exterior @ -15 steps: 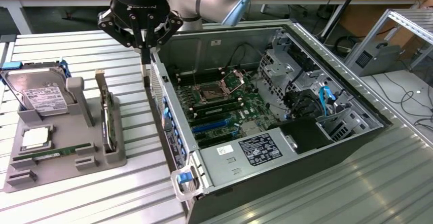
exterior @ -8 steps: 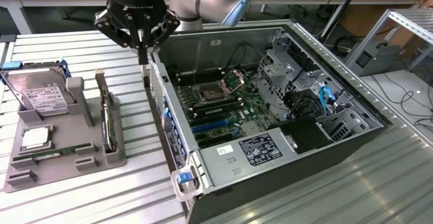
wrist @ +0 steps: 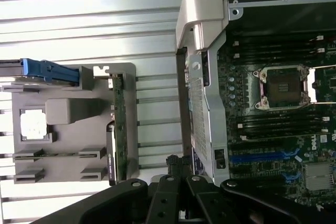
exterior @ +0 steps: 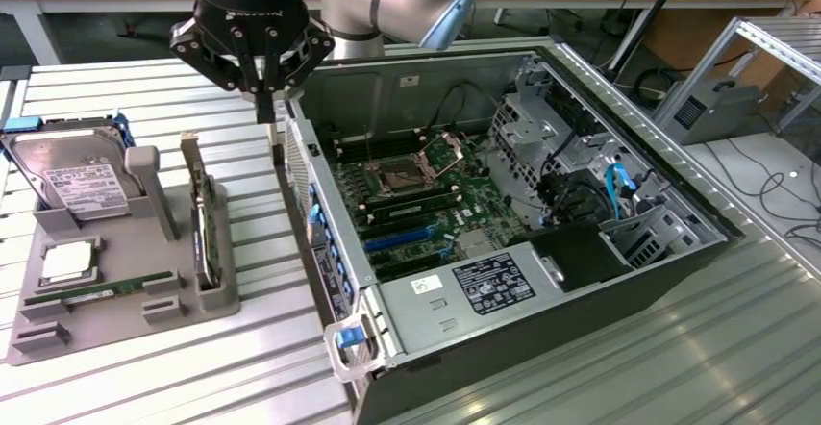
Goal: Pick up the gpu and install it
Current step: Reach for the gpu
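Slats of pale ribbed metal made up the surface [exterior: 192, 372], and a grey holder tray [exterior: 122, 314] lay on it at the exterior view's left. A boxy hard drive [exterior: 77, 180] with a white label leaned upright at the tray's upper left corner. Below it a square processor chip [exterior: 64, 263] lay flat in its pocket, with a slim green memory stick [exterior: 115, 288] just under that.

Along the tray's right side the gpu [exterior: 202, 218] stood on its long edge in a slot, apart from the gripper. From the wrist camera the gpu [wrist: 119, 124] showed as a thin green-edged strip at the border of the tray [wrist: 68, 129].

Just right of it, in the upper part of the exterior view, the black gripper [exterior: 265, 112] hung pointing down, its fingers pressed together with nothing between them. It sat over the strip of surface between the tray and the computer case [exterior: 410, 319]. The wrist camera showed the gripper [wrist: 177, 163] close beside the case's perforated rear wall [wrist: 207, 124].

The case lay open on its side across the centre and right. Its motherboard [exterior: 436, 204] faced up, and the processor socket [exterior: 417, 170] was uncovered.
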Motion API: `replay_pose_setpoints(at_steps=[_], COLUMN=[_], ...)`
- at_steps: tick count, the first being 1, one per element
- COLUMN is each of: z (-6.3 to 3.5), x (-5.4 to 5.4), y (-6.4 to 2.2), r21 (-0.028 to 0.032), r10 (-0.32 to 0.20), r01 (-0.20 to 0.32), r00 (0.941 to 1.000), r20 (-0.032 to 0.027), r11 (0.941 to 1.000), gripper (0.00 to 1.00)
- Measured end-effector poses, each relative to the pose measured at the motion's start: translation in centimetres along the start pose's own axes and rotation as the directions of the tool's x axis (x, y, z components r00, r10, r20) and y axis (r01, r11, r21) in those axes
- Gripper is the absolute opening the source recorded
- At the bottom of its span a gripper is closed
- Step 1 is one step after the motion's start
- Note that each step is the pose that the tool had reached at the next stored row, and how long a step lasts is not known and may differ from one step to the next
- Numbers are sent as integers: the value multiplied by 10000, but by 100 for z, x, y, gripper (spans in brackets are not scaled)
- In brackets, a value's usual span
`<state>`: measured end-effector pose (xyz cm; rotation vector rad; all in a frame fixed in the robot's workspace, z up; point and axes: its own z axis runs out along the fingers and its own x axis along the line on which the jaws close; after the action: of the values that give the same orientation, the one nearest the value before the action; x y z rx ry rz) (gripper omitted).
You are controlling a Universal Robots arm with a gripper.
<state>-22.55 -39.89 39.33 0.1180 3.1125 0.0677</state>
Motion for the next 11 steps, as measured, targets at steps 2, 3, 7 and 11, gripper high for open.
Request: replay_pose_setpoints(at_steps=[2, 3, 7, 11], z=[0, 0, -1, -1], x=[8, 12, 30, 48], y=[-1, -1, -2, -3], r21=[0, 0, 0, 0], r10=[0, 0, 0, 1], r01=[0, 0, 0, -1], r00=[10000, 10000, 10000, 10000], r20=[0, 0, 0, 0], r11=[10000, 10000, 10000, 10000], gripper=[11, 11, 11, 11])
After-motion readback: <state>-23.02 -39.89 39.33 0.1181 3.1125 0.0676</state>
